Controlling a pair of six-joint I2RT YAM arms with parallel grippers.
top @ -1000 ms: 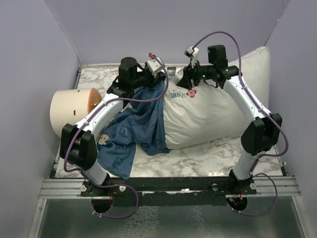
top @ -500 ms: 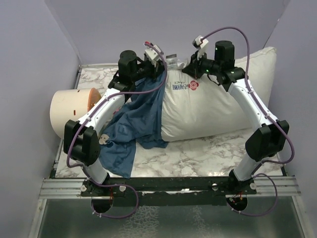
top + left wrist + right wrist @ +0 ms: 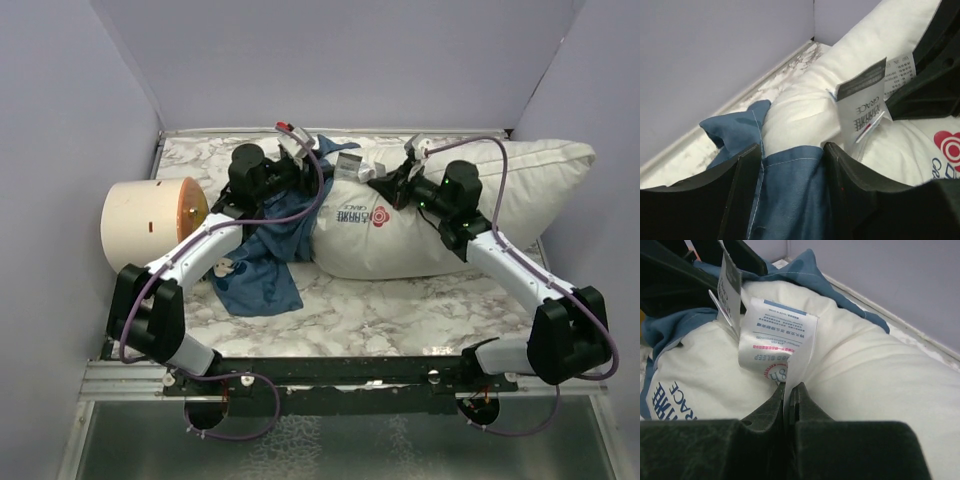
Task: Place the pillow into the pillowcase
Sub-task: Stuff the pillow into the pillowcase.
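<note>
The pillow (image 3: 470,215) is being carried by the bench (image 3: 400,320), lying across its far half from the middle out to the far right. Its printed left end is being wrapped by the pillowcase (image 3: 262,270), which is bunched at the left and trailing toward the near left. Most of the pillow is being left bare.

The right tool (image 3: 789,386) is being held fully closed, with the pillow's white sewn-in label (image 3: 776,340) being pinched between its fingers. The left tool (image 3: 791,155) is being held apart; the blue hem is lying loose between its fingers and nothing is being clamped.

The pillow is being judged soft, light and bulky, likely to squash and sag rather than slide stiffly. The label is being judged a weak hold that could tear, and a pinch of corner or seam a firmer one. The pillowcase is being judged limp and thin, best taken by the hem at its mouth.
</note>
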